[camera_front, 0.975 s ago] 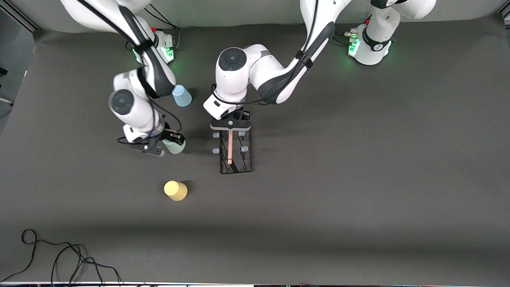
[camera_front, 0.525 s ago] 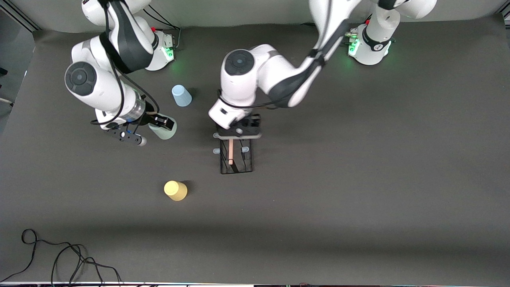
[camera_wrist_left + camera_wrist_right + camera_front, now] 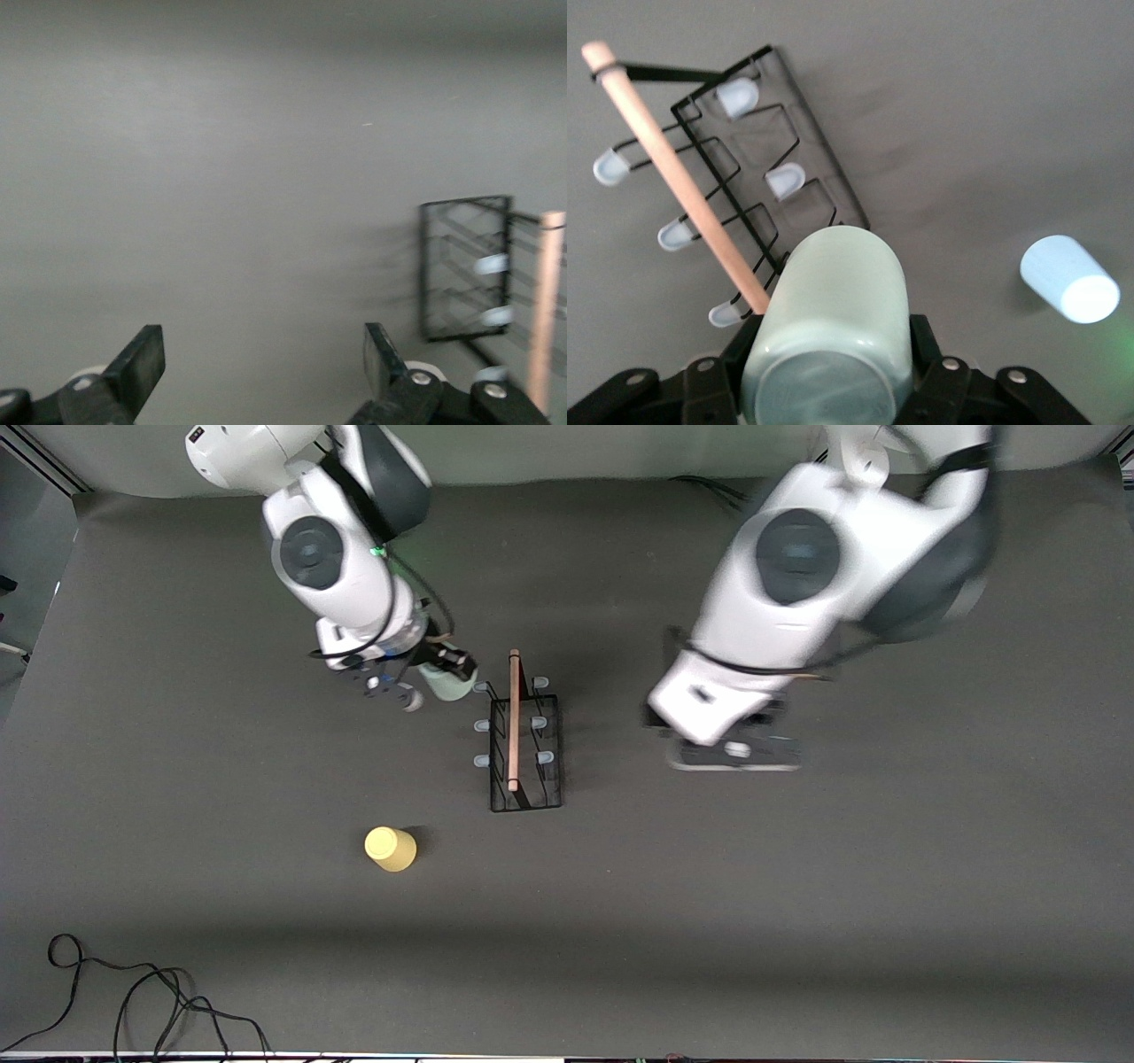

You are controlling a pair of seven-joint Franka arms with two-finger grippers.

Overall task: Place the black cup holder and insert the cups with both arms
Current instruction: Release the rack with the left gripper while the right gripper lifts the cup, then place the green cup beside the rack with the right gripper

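The black cup holder (image 3: 524,744) was standing on the table (image 3: 797,921) near its middle, long axis and wooden rod handle (image 3: 513,717) running 12-to-6 in the front view.

The pale green cup (image 3: 446,682) was clenched in the right gripper (image 3: 416,682), just at the rack's 10 o'clock corner, the end of the rack farthest from the front camera. From those jaws the nearest capped prong (image 3: 483,687) was seen at about 3 o'clock, close by. In the right wrist view the cup (image 3: 826,328) was seen end-on between the fingers, overlapping the near end of the rod. Judged: the coming move turns on lining the cup's mouth with that prong; which way the mouth faces could not be told for sure.

The left gripper (image 3: 735,751) was released, jaws wide and empty, over bare table at the rack's 3 o'clock, well apart from it. The right arm was plainly the nearer one to the rack.

Counts:
- racks: one
- prongs: six, none loaded
- cups: three. Green held; yellow cup (image 3: 390,849) on the table at the rack's 8 o'clock, nearer the front camera; pale blue cup (image 3: 1068,278) seen only in the right wrist view, hidden by the right arm in the front view
- arms: two
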